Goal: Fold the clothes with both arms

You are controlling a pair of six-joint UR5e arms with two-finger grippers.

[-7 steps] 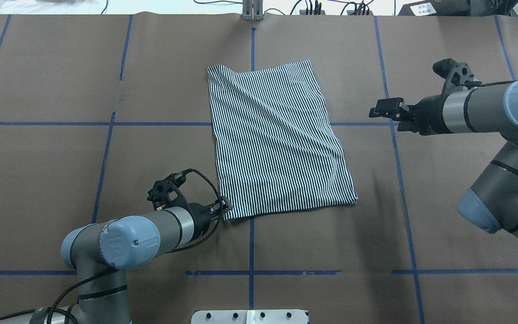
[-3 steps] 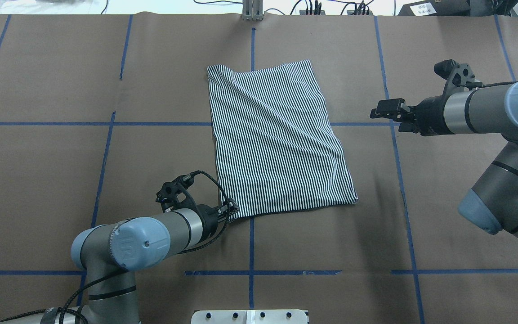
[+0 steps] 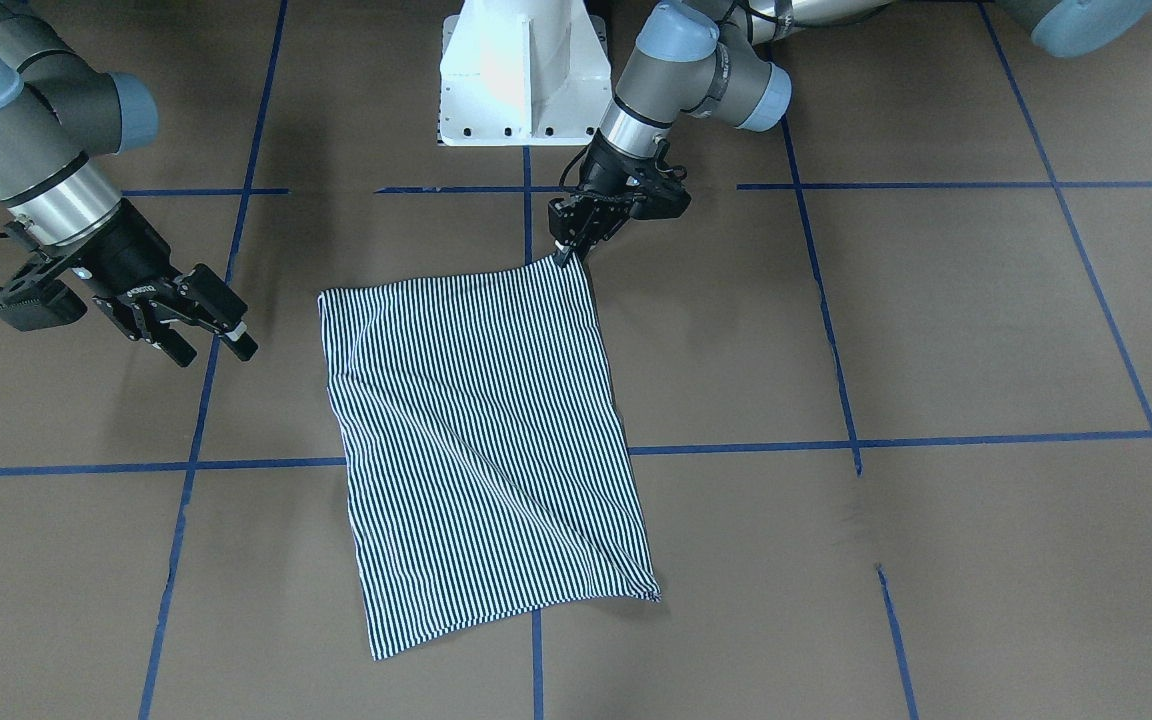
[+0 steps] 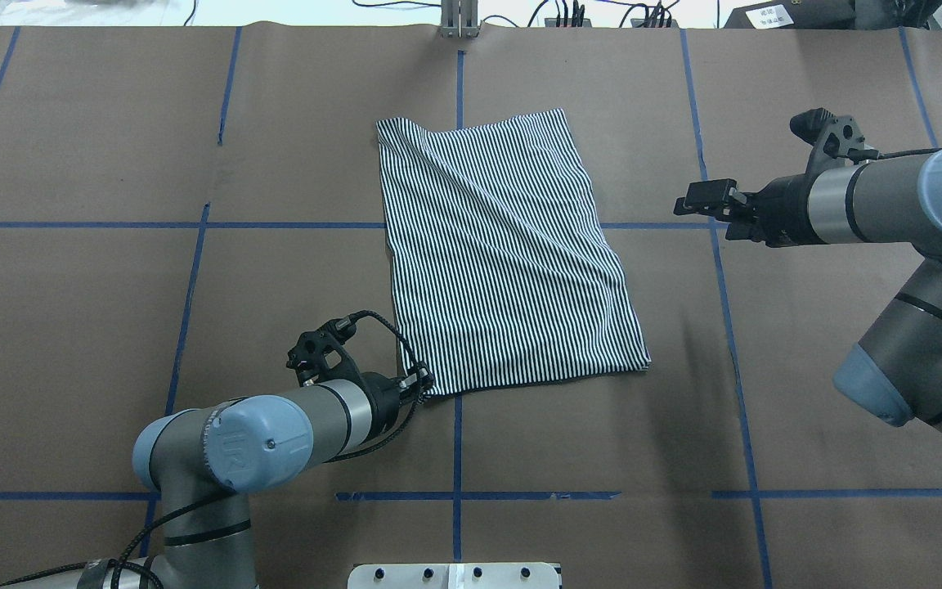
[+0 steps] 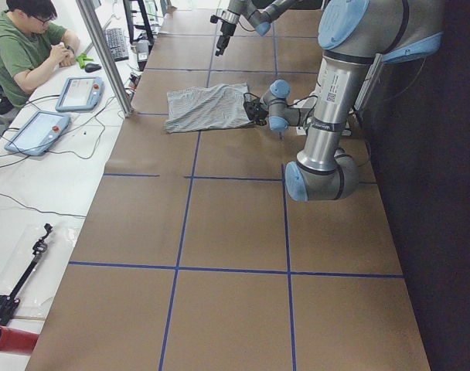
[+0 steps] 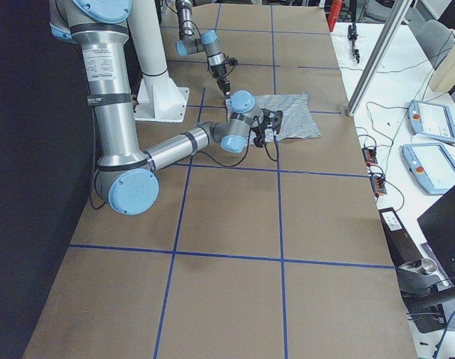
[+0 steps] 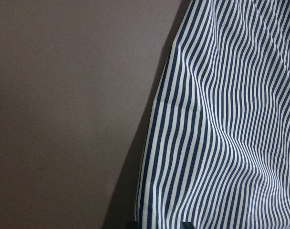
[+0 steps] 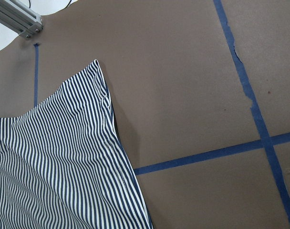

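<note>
Since a second ago the left arm (image 4: 226,442) has swung a little to the right, over the near-left corner of the shirt (image 4: 504,262); the right arm (image 4: 888,196) has scarcely shifted.

Brown paper covers the counter (image 4: 111,327), which is marked into squares by blue tape (image 4: 291,224). Both arms reach in low from the sides. The shirt lies at the middle of the counter, folded into a rough rectangle and set askew, its far end leaning left and its near end leaning right, so that it crosses two tape lines. Only thin navy-and-white stripes show, running lengthwise. A long soft crease runs on the diagonal from the far-left corner toward the near-right one, with smaller ripples beside it. A stitched seam follows its right edge in the right wrist view.

Still partly open, the left pincer (image 4: 422,383) is closing on the shirt's near-left corner, and the cloth there is drawn to a small point. The right pincer (image 3: 214,350) hovers well apart from the shirt's right edge, fingers spread wide, with nothing between them
</note>
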